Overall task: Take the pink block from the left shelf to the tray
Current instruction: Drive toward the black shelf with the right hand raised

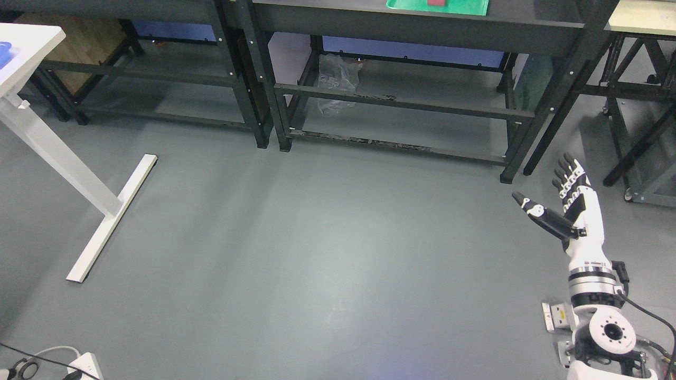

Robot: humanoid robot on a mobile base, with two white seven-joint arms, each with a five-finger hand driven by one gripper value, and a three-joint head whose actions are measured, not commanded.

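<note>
A green tray (465,7) lies on top of the dark shelf unit (422,29) at the upper middle, cut by the picture's top edge. A red-pink block (437,2) sits in it, only its lower edge showing. My right hand (549,192) is raised at the lower right over the floor, well below and right of the tray. Its fingers (569,177) are spread, the thumb points left, and it holds nothing. The left arm does not show.
A second dark shelf unit (158,68) stands at the upper left, a white table (26,47) with a long foot (113,216) at the far left. Crumpled clear plastic (338,79) lies under the middle shelf. Another frame (639,121) stands right. A power strip (87,367) lies bottom left.
</note>
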